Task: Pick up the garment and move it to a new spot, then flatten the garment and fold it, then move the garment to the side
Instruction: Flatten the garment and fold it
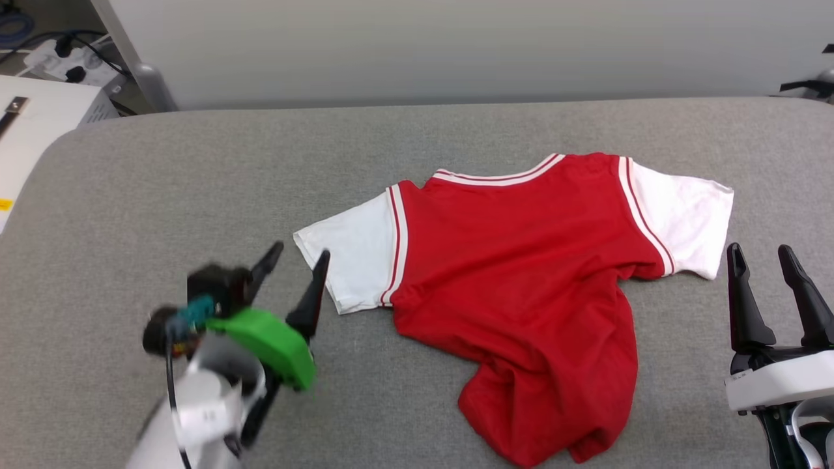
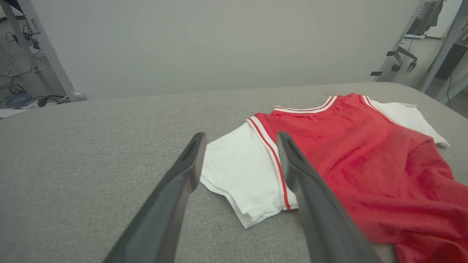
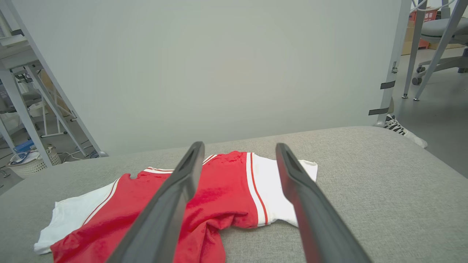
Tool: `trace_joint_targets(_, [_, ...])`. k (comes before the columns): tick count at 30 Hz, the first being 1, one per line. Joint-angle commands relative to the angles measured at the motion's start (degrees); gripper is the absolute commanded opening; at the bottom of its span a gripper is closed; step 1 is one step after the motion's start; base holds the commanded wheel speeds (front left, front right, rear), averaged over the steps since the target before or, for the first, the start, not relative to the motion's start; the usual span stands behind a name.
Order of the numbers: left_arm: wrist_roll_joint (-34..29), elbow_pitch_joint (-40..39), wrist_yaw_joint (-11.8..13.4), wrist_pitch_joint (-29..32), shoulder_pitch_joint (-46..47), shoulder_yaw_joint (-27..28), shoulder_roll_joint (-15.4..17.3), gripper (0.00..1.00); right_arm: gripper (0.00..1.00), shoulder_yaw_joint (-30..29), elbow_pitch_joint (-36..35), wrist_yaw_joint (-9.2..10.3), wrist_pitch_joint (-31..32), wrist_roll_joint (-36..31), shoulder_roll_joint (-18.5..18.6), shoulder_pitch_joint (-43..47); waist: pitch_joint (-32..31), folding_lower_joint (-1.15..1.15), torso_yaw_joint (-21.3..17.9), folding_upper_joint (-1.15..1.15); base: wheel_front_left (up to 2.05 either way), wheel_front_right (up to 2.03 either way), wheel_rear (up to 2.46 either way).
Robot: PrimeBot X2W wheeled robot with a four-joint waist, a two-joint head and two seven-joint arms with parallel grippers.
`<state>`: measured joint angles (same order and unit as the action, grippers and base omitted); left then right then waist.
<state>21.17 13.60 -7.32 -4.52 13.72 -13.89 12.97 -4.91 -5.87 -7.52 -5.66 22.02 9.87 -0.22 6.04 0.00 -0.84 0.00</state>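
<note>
The garment (image 1: 521, 260), a red jersey T-shirt with white sleeves and striped trim, lies on the grey padded table (image 1: 195, 169), plain side up. Its upper part is spread; its lower part is bunched and twisted toward the near edge. My left gripper (image 1: 300, 257) stands open just left of the left white sleeve (image 2: 237, 171), nothing between its fingers. My right gripper (image 1: 762, 257) is open too, just to the right of the right sleeve (image 3: 270, 182) and a little nearer than it, apart from the cloth.
A grey partition wall (image 1: 456, 45) runs behind the table. A white box (image 1: 39, 124) and a power strip with cables (image 1: 65, 62) sit at the far left. Office chair legs (image 3: 431, 65) and a striped shoe (image 3: 396, 126) show on the floor at the right.
</note>
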Motion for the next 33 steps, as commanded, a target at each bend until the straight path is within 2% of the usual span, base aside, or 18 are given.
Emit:
trace_joint_targets(1, [1.48,-0.32,-0.16,3.47,3.72,-1.12,1.97,1.00,1.00,-0.07,-0.71,0.03,0.17,-0.63,-0.24,-0.71,1.80,0.00,-1.04,0.00,0.00,0.00,0.00])
trace_joint_targets(9, [11.30,2.73,-0.16,34.16,20.44,-7.40,11.94,1.00,1.00,1.34,-1.74,0.03,-0.09,-1.27,-1.07,-2.74,7.21,0.00,-4.21,0.00,0.00,0.00,0.00])
trace_joint_targets(13, [14.70,5.00,-0.16,42.94,25.80,-9.59,14.54,1.00,1.00,2.32,-1.48,0.03,-0.67,-1.49,-1.52,-3.84,9.65,0.00,-5.97,0.00,0.00,0.00,0.00])
trace_joint_targets(16, [15.63,7.55,-0.16,46.14,28.29,-10.50,15.75,1.00,1.00,2.90,-1.26,0.03,-1.16,-1.78,-1.67,-4.46,11.34,0.00,-7.13,0.00,0.00,0.00,0.00])
trace_joint_targets(17, [15.62,10.69,-0.16,47.92,29.91,-11.40,16.80,1.00,1.00,3.45,-0.86,0.03,-1.56,-1.88,-1.79,-5.25,12.85,0.00,-8.26,0.00,0.00,0.00,0.00])
trace_joint_targets(27, [12.58,19.25,0.44,45.44,31.16,-13.44,18.15,1.00,1.00,4.02,0.39,0.03,-2.84,-1.91,-2.33,-6.16,14.77,0.00,-10.14,0.00,0.00,0.00,0.00])
trace_joint_targets(31, [14.04,21.55,0.20,47.49,30.50,-14.69,17.48,1.00,1.00,3.56,0.37,0.03,-3.04,-2.09,-2.34,-6.39,14.66,0.00,-10.19,0.00,0.00,0.00,0.00])
trace_joint_targets(32, [14.47,21.88,0.13,48.55,30.17,-15.29,17.39,0.76,1.00,3.46,0.34,0.03,-3.01,-2.18,-2.32,-6.46,14.59,0.00,-10.15,0.00,0.00,0.00,0.00])
trace_joint_targets(33, [15.67,22.13,0.05,49.98,29.64,-15.72,17.00,0.00,1.00,3.35,0.31,0.03,-2.95,-2.27,-2.32,-6.54,14.47,0.00,-10.07,0.00,0.00,0.00,0.00])
